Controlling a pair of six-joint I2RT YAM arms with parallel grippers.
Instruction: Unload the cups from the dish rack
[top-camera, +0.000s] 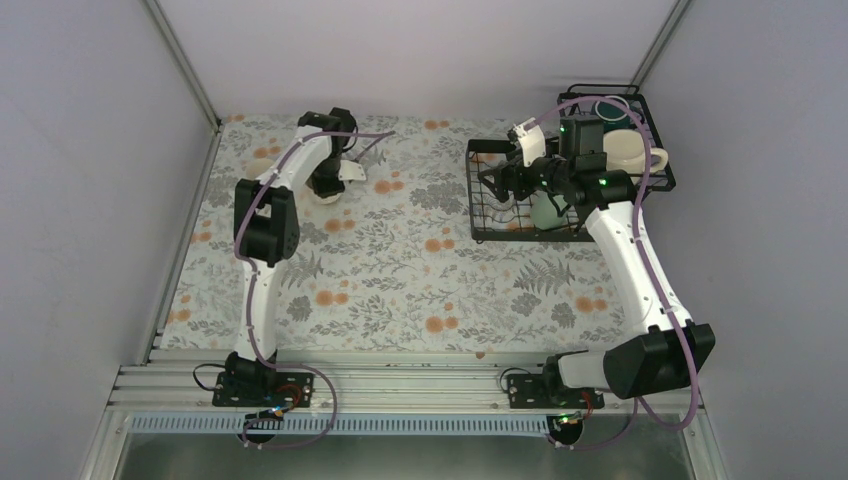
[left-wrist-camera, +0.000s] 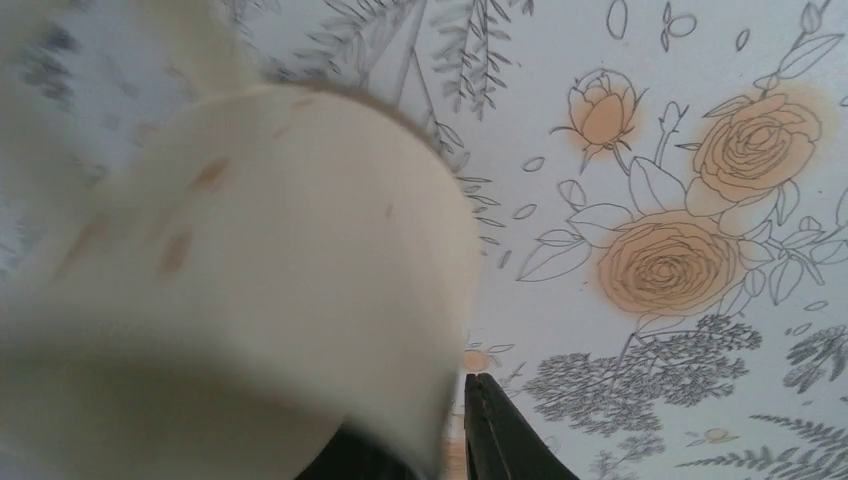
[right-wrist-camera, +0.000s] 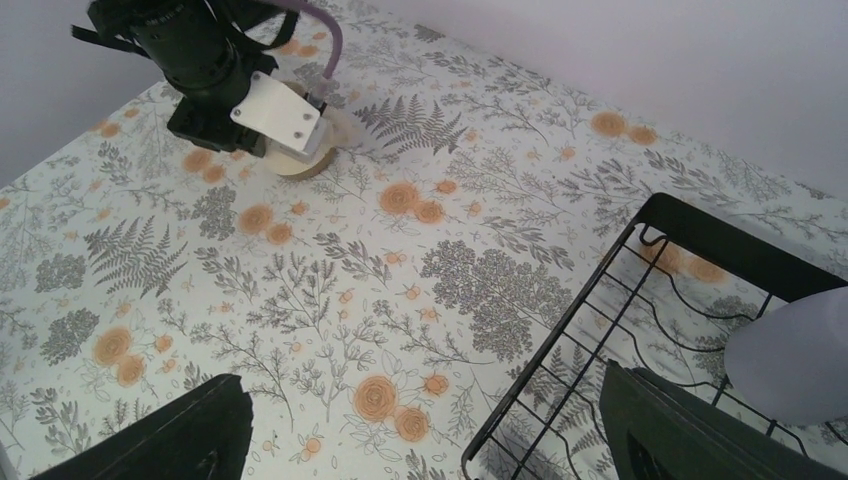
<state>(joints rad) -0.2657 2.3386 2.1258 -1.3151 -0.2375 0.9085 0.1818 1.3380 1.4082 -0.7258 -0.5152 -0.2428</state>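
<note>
Top external, one rack (top-camera: 505, 238), two mugs (top-camera: 628, 150) inside

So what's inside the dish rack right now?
A dark green mug and a cream mug sit at its far right end, a mint-green tumbler in the tray part. The right arm covers the middle of the dish rack, hiding anything there.

2 arms reach forward, left hand (top-camera: 333, 183) lowered, right hand (right-wrist-camera: 420, 400) spread wide.

Robot test cell, not a home. Plain panel walls (top-camera: 80, 150) enclose the bench (top-camera: 400, 280); aluminium rails (top-camera: 400, 385) at frame bottom carry both arm bases (top-camera: 245, 380).
</note>
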